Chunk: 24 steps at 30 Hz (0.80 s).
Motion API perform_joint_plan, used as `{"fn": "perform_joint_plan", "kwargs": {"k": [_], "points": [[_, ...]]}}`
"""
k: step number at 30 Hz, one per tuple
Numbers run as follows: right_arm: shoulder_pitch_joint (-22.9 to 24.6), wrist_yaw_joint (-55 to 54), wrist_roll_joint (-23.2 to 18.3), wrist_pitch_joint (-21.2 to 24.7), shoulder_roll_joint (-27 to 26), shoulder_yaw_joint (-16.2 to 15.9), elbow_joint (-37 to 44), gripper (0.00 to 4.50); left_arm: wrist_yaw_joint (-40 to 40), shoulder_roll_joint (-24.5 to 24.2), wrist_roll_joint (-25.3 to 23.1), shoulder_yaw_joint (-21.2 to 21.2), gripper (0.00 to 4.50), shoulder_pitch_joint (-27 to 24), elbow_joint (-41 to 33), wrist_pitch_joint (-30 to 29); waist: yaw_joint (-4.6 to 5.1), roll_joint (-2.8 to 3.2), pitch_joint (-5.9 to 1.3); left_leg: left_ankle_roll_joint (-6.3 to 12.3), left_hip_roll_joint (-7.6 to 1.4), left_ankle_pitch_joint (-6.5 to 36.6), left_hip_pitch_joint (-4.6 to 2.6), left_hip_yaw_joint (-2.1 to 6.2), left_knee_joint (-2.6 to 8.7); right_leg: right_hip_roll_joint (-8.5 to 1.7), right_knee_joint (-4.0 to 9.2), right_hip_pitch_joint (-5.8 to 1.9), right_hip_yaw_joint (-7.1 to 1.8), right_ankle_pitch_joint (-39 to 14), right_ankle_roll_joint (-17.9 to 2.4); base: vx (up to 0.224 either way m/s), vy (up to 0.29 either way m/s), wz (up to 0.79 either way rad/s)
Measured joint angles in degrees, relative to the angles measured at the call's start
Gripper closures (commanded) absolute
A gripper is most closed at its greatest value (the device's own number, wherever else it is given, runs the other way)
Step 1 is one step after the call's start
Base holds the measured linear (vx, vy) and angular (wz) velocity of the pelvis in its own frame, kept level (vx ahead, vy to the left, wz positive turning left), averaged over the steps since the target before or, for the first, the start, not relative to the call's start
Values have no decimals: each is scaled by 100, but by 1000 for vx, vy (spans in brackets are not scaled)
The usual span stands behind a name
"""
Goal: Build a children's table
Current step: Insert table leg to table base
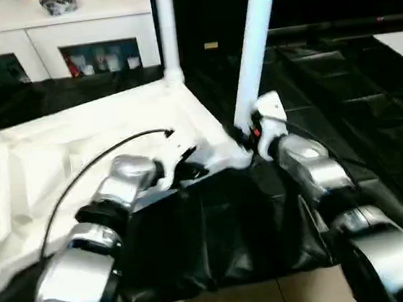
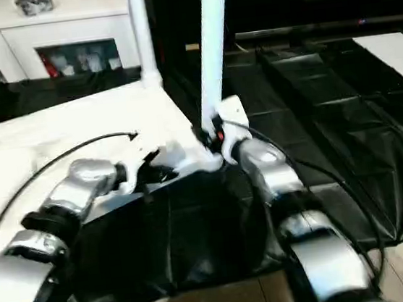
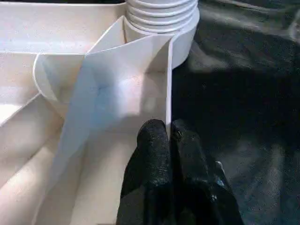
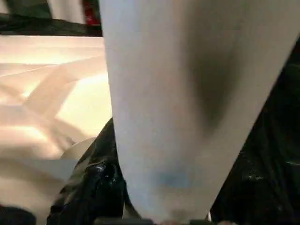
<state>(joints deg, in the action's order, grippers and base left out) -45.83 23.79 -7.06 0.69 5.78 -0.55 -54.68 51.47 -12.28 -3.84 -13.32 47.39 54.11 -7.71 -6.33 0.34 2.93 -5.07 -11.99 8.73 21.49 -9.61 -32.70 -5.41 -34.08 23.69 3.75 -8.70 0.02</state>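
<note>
Left end effector [image 3: 169,140] pinched closed; right end effector [image 1: 247,133] clamped around a leg [image 1: 252,50].

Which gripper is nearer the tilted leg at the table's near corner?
Right. The right gripper clasps the tilted leg at its base; the left gripper pinches the table's rim beside that corner.

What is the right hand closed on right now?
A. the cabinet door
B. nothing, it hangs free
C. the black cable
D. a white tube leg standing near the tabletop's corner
D: the right hand is clamped on the base of the white tube leg, at the near corner of the upturned tabletop.
</note>
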Motion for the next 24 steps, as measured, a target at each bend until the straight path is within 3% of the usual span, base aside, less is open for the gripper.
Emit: {"fn": "perform_joint_plan", "kwargs": {"k": [9,12,24], "points": [[-189,-107,73,-142,-134,76,-351,262,-77,-71,-30,-5,450,-140,-221,-36,64,-4,-2,-1,0,1,-18,-6,11,1,-1,-5,-5,-10,0,0,0,0],[-279,-104,80,-183,-185,115,-505,189,-55,-124,-37,-5,450,-220,-379,-89,102,-4,-2,-2,0,1,-21,-6,19,2,0,-5,-4,-10,0,0,0,0],[-335,420,68,-254,-199,226,-877,95,372,-326,-16,-8,450,-451,-838,-85,113,-3,-1,-2,-1,1,2,-15,24,2,4,21,-4,-22,-5,0,0,0]]}}
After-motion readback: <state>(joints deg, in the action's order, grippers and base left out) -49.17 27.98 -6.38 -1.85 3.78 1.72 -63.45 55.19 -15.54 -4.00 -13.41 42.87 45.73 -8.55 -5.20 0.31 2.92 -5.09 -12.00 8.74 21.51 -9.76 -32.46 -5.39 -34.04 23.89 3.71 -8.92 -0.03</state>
